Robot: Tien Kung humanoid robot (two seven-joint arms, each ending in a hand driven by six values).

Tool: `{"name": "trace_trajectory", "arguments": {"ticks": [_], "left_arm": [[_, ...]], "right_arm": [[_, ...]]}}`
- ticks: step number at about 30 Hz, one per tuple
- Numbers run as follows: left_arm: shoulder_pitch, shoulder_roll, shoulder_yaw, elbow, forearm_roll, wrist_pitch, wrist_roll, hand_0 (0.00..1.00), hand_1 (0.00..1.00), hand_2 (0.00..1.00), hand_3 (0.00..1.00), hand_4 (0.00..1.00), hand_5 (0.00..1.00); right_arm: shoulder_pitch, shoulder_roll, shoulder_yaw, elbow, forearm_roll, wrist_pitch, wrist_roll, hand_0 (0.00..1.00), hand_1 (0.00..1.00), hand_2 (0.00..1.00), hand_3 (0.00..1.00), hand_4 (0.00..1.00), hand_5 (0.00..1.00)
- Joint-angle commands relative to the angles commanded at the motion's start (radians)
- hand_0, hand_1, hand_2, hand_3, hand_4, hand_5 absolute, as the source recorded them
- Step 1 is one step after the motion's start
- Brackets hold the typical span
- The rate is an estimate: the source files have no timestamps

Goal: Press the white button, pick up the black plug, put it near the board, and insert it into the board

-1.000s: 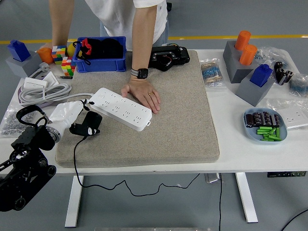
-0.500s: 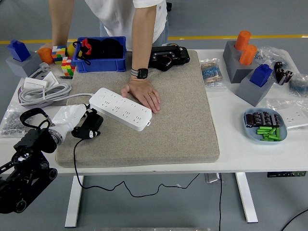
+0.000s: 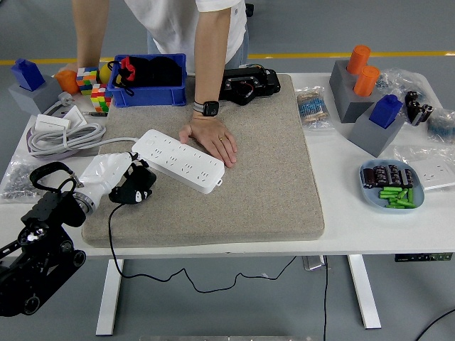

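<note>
A white power strip (image 3: pixel 183 159) lies slanted on the beige mat (image 3: pixel 256 177). A person's hand (image 3: pixel 210 139) rests flat on its far right end and holds it down. My left hand (image 3: pixel 126 177), in a white cover, is shut on the black plug (image 3: pixel 133 186) and holds it just left of the strip's near end. The plug's black cable (image 3: pixel 112 231) runs down over the table's front edge. My right arm is out of view.
A blue bin (image 3: pixel 147 80) and a black device (image 3: pixel 248 83) stand at the back. Coiled white cable (image 3: pixel 62 136) and puzzle cubes (image 3: pixel 91 85) are at the left. Grey blocks with orange and blue pieces (image 3: pixel 364 96) and a blue dish (image 3: pixel 392 186) are at the right.
My left hand has carried the black plug to the right, closer to the power strip's near end. The person's hand has stayed on the strip.
</note>
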Motion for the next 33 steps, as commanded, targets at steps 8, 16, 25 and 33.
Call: {"name": "trace_trajectory", "arguments": {"ticks": [8,16,25,33], "left_arm": [[-0.001,-0.004,0.004,0.018,-0.015,-0.002,-0.01,0.262,0.286,0.33,0.542,0.705,0.002],[-0.031,-0.005,-0.005,0.008,-0.043,-0.015,-0.004,0.244,0.246,0.3,0.515,0.689,0.002],[-0.1,-0.028,-0.014,0.032,-0.067,-0.008,-0.007,0.248,0.25,0.302,0.523,0.672,0.002],[-0.131,-0.066,-0.016,0.095,-0.064,-0.003,-0.003,0.25,0.257,0.307,0.539,0.687,0.002]], "right_arm": [[-0.006,0.002,0.003,-0.001,0.002,-0.003,0.006,0.709,0.626,0.635,0.605,0.643,0.369],[-0.005,0.005,0.009,-0.001,0.003,-0.006,0.009,0.709,0.625,0.635,0.603,0.642,0.369],[-0.001,0.005,0.007,-0.001,0.005,-0.007,0.01,0.709,0.625,0.635,0.603,0.642,0.366],[-0.004,0.007,0.003,-0.003,0.008,-0.006,0.009,0.708,0.623,0.633,0.603,0.642,0.367]]}}
